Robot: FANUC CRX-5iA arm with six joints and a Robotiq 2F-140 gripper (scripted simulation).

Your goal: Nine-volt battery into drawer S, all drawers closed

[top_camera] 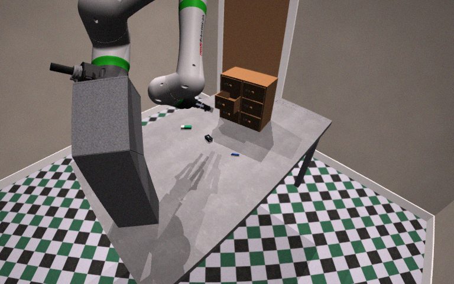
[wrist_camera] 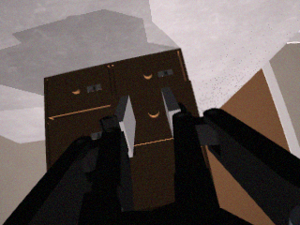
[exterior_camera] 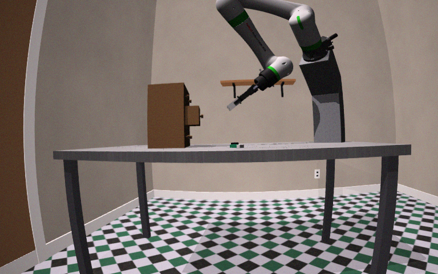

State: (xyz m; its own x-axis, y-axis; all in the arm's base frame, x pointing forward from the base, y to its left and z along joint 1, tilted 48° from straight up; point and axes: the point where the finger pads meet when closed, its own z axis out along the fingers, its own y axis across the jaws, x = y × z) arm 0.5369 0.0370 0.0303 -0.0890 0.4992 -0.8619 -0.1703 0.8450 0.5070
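The small brown chest (top_camera: 241,96) stands at the far end of the table with six drawers in two columns. The middle drawer of its left column (top_camera: 227,101) is pulled partly out; it also shows in the exterior view (exterior_camera: 193,115). I cannot read the drawer marks. The nine-volt battery (top_camera: 208,138), a small black block, lies on the table in front of the chest. My gripper (top_camera: 208,108) hangs in the air a short way in front of the open drawer, fingers a narrow gap apart and empty. In the wrist view the gripper (wrist_camera: 150,109) points at the chest front (wrist_camera: 119,126).
A green and white stick (top_camera: 185,126) lies left of the battery. A small blue cylinder (top_camera: 234,154) lies nearer the table's right edge. The robot's grey pedestal (top_camera: 107,147) stands at the near left.
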